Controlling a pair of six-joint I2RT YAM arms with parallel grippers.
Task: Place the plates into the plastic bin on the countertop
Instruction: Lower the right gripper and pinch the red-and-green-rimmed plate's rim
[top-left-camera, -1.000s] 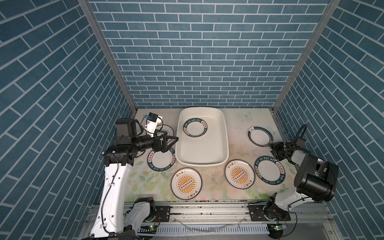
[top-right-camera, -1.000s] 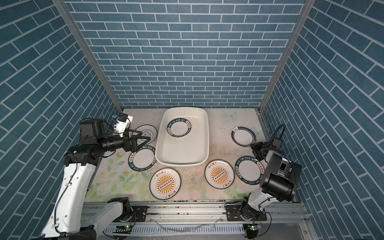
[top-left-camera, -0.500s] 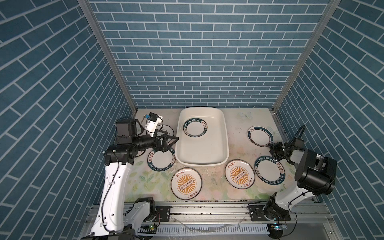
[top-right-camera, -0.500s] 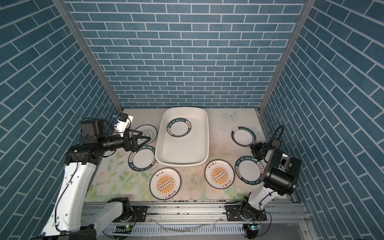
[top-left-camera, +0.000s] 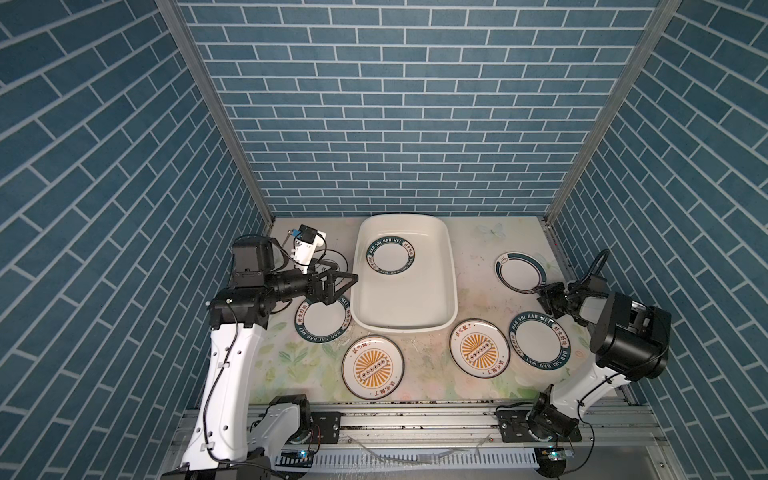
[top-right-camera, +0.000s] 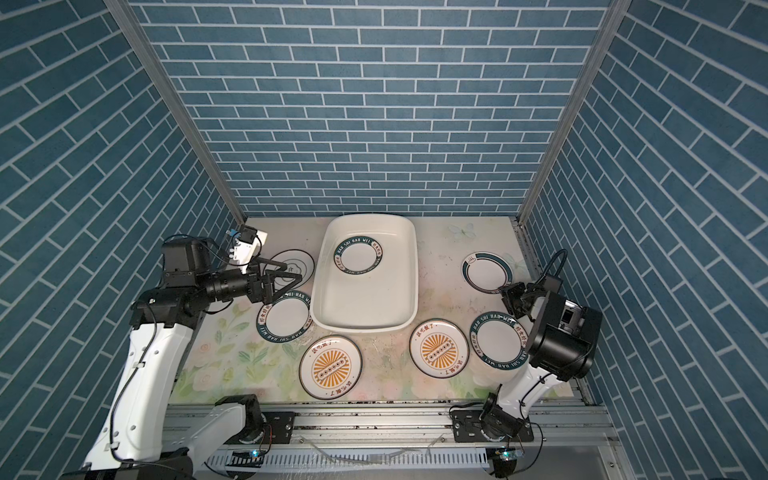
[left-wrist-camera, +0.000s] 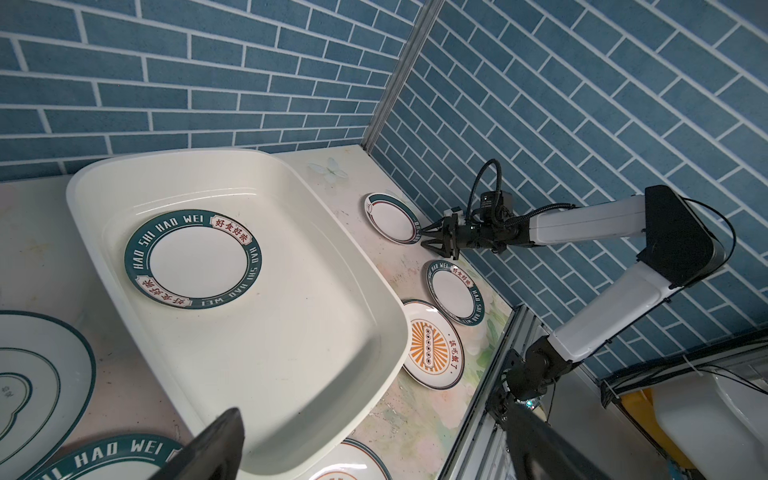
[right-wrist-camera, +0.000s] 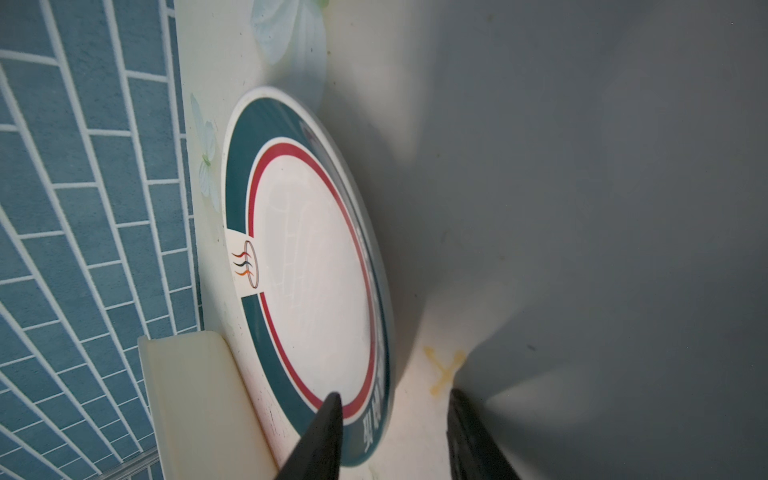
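Plastic bin (top-left-camera: 403, 307) lies long axis front-to-back — left hand (top-left-camera: 345, 277) splayed, right hand (right-wrist-camera: 394, 399) parted astride plate (right-wrist-camera: 316, 270) rim.

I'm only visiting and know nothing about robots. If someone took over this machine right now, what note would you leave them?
Left tool: open and empty, hovering at the left rim of the bin.
Right tool: open, fingers astride the edge of the red-lined plate at the back right; no grip yet.
Done: one lettered plate lies flat in the bin.
Left: six on the counter: the red-lined plate, a black-ring plate, two more lettered plates and two sunburst plates.
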